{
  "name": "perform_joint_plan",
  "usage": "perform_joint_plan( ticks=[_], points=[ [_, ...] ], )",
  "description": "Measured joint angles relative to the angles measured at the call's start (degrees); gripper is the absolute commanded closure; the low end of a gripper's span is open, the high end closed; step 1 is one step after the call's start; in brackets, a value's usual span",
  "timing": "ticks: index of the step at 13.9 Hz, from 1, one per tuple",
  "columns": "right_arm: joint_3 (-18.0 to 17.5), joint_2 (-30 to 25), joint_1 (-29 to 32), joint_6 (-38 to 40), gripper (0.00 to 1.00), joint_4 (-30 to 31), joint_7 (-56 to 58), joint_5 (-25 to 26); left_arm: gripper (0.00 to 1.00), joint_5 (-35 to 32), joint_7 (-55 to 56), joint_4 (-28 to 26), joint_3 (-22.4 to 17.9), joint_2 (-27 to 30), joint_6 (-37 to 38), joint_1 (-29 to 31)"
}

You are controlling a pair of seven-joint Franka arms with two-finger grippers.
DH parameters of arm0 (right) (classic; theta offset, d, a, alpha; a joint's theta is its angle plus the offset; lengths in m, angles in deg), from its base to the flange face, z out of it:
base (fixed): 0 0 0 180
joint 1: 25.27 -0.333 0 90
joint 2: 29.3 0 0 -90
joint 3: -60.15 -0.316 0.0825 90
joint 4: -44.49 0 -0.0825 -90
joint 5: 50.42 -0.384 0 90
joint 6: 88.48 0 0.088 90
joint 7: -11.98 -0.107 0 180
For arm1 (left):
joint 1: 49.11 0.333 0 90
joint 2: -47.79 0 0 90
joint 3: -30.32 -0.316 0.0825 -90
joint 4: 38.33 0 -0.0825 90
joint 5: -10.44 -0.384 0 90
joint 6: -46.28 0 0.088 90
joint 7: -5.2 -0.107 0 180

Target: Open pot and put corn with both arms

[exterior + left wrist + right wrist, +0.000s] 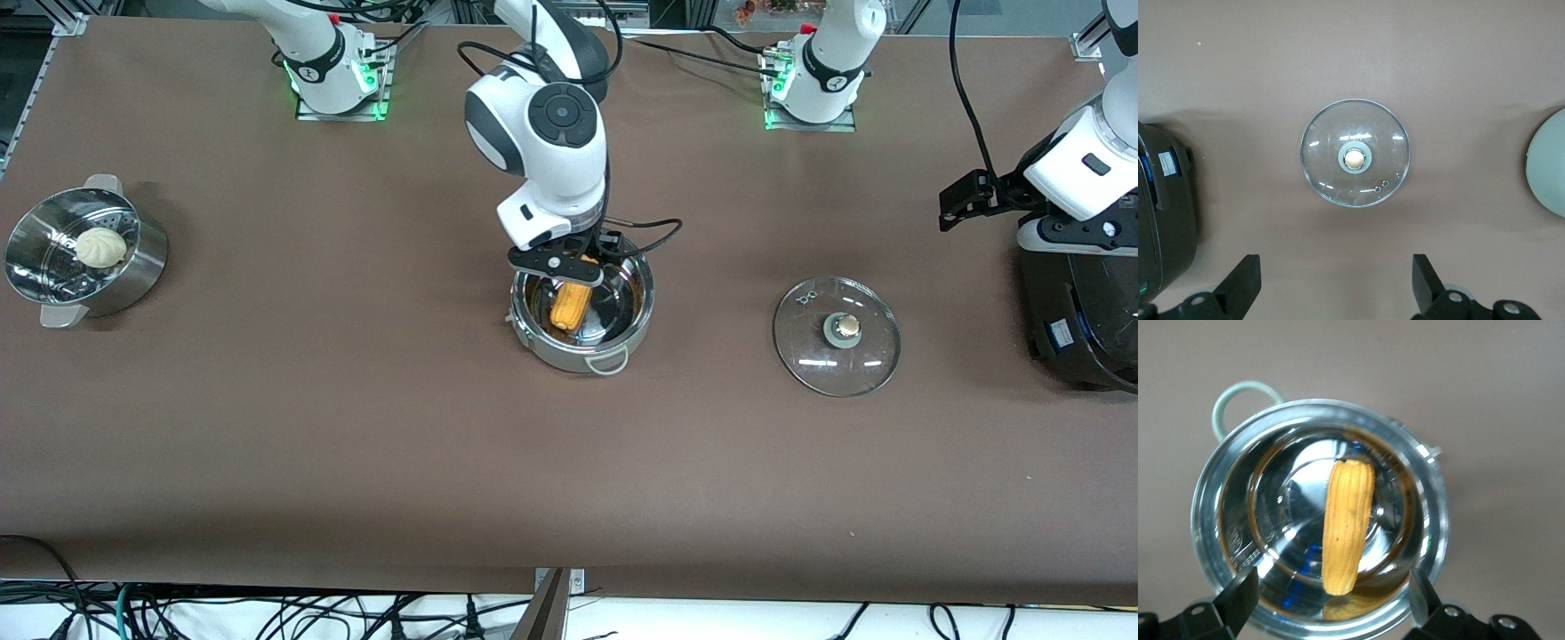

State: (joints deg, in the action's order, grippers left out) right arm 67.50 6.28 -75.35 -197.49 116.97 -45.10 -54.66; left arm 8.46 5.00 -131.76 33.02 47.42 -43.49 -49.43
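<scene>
The shiny steel pot [569, 360] stands lidless at the table's middle. The yellow-orange corn [570, 304] lies inside it on the bottom, and nothing holds it. My right gripper [1335, 588] hangs just above the pot, open, with its fingers [1245, 593] apart on either side of the cob's end and not touching it. The glass lid [837, 336] with its brass knob lies flat on the table beside the pot, toward the left arm's end. My left gripper [1336, 277] waits high up there, open and with nothing in it, with the lid [1355, 153] below it.
A large black cooker [1080, 320] stands at the left arm's end of the table, close under the left arm. A steel steamer bowl [133, 276] with a white bun [100, 246] in it sits at the right arm's end.
</scene>
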Motion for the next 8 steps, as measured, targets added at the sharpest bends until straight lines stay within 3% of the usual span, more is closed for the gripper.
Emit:
perform_joint_plan(
  ticks=[4, 8],
  points=[
    [0.29, -0.98, 7.20, 3.30, 0.00, -0.36, 10.98, 0.00, 0.00, 0.00, 0.00, 0.00, 0.00, -0.10, 0.05, 0.00],
    [1.09, -4.73, 15.74, 11.55, 0.00, -0.52, 26.50, 0.00, 0.00, 0.00, 0.00, -0.07, 0.00, -0.31, 0.14, 0.01]
  ],
)
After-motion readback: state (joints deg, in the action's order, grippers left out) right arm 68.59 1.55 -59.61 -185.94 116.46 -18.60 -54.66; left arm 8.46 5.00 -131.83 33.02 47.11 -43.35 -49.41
